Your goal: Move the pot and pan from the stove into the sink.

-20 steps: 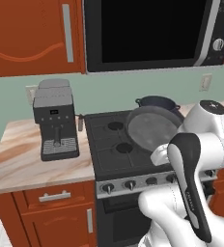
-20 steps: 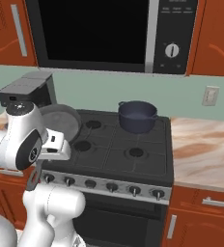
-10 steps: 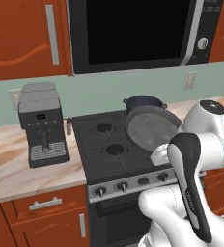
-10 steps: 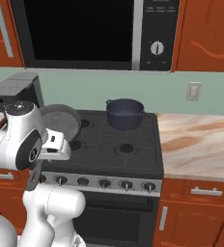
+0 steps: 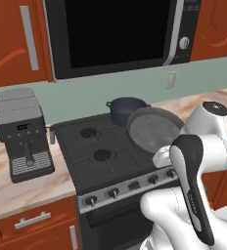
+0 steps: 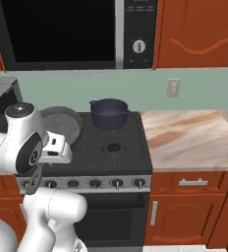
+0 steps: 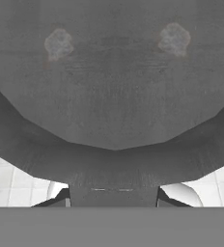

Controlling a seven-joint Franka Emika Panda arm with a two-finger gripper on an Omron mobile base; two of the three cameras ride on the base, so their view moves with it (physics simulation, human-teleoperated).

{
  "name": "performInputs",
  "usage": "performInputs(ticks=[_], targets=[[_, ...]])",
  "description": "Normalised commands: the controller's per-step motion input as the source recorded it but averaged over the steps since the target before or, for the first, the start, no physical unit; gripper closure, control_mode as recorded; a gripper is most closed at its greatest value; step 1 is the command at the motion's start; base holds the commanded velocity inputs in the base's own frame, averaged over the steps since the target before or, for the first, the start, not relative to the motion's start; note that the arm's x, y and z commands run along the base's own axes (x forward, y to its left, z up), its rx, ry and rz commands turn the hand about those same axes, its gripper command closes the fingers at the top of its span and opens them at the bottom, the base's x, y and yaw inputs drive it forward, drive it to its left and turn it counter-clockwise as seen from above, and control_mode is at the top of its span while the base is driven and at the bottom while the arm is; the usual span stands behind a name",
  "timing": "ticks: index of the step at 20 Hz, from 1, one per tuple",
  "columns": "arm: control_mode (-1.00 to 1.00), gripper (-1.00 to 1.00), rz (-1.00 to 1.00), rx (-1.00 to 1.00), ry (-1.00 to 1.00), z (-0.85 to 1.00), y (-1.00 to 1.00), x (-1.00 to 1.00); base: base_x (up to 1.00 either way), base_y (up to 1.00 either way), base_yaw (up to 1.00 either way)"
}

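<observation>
The pan (image 5: 152,129) is a shallow grey speckled disc held off the stove (image 5: 86,161), tilted up on edge just in front of my arm. In the hand view its inner face (image 7: 114,96) is very close, and my gripper (image 7: 114,197) is shut on the root of its handle. From the right base view the pan (image 6: 62,123) stands beside my upper arm, over the left side of the stove (image 6: 130,147). The deep blue-grey pot (image 5: 126,110) rests on the back right burner, also seen as the pot (image 6: 108,113). The sink is out of view.
A grey coffee machine (image 5: 25,136) stands on the counter left of the stove. A black microwave (image 5: 115,34) hangs above the burners. A marbled beige counter (image 6: 189,138) stretches to the right, with red-brown cabinets above and below.
The whole picture has slid to the left, so the base has turned to the right. The pan keeps its place against my arm, still gripped.
</observation>
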Motion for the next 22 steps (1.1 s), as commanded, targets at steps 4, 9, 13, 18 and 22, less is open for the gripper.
performInputs(ticks=[4,9,13,18,22], targets=[[1.00,1.00,0.00,0.00,0.00,0.00,0.00,0.00,-0.09,-0.23,-0.26],[1.00,1.00,0.00,0.00,0.00,0.00,0.00,0.00,-0.04,-0.09,-0.27],[1.00,1.00,0.00,0.00,0.00,0.00,0.00,0.00,-0.14,-0.11,-0.26],[1.00,1.00,0.00,0.00,0.00,0.00,0.00,0.00,-0.08,-0.13,-0.31],[1.00,1.00,0.00,0.00,0.00,0.00,0.00,0.00,-0.01,-0.14,-0.33]])
